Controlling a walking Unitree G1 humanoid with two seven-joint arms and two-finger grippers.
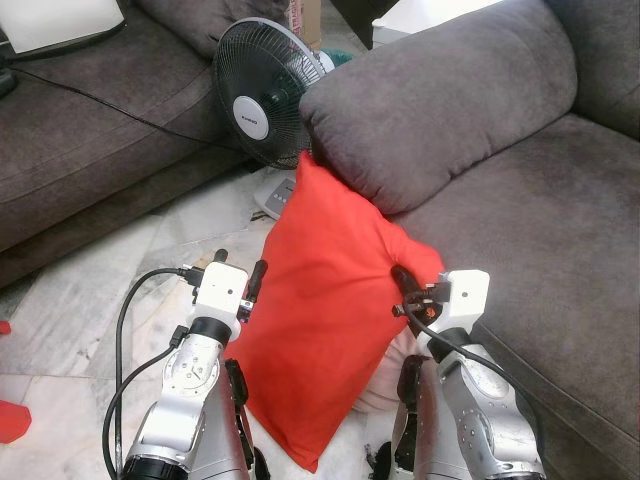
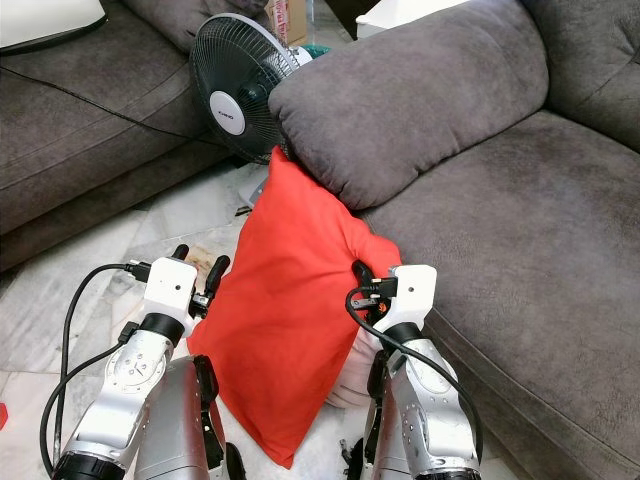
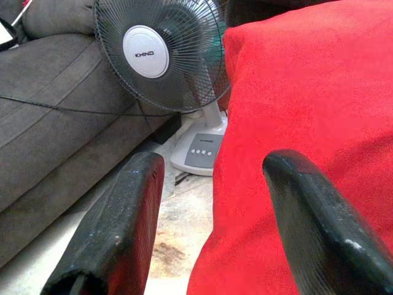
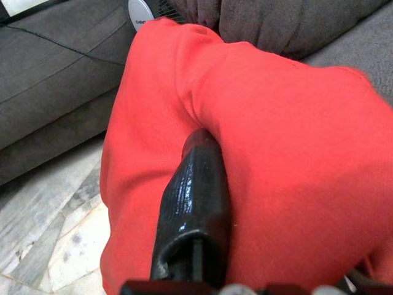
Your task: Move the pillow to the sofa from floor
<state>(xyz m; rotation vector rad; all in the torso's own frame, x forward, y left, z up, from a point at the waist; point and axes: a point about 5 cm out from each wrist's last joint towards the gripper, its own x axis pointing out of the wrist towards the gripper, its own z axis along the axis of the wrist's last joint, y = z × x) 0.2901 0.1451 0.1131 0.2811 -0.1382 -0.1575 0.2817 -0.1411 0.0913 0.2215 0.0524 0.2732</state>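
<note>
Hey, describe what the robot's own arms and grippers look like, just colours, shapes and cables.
Both arms are silver metal with rounded joints. Each wrist carries a white boxy block. The left gripper and right gripper have long black fingers. Loose black cables loop from the wrist blocks down beside each arm.

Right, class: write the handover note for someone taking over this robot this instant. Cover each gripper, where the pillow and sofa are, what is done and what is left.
Right gripper: shut on the red pillow, fingers pinched into the fabric at its sofa-side edge.
Left gripper: open, one finger pressed against the pillow's other edge, not clamping.
Pillow: held upright between both arms, top corner against the grey sofa's armrest.
Standing fan just behind the pillow; mind it.
Done: pillow gripped.
Left: carry it onto the sofa seat and release.
</note>
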